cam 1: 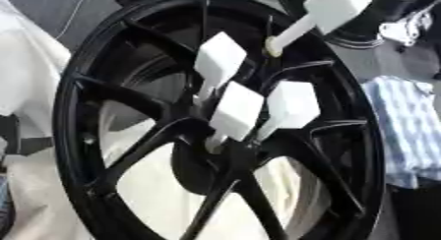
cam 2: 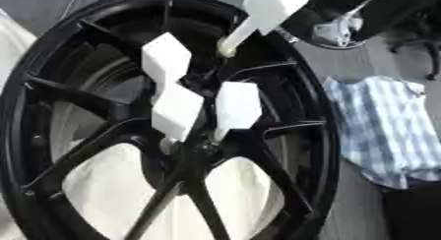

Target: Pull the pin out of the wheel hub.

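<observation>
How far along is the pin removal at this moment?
One pin looks already out: it hangs above the wheel, its tip near the rim, away from the hub. The right gripper holds it, and the left hand is out of view. Three pins appear seated around the hub, so if all must come out, most of the job is left.

Both views are being softened by blur throughout. The white pins [cam 1: 235,110] are being washed out by even bright light, and the black wheel [cam 1: 138,99] is being left nearly detailless.
</observation>
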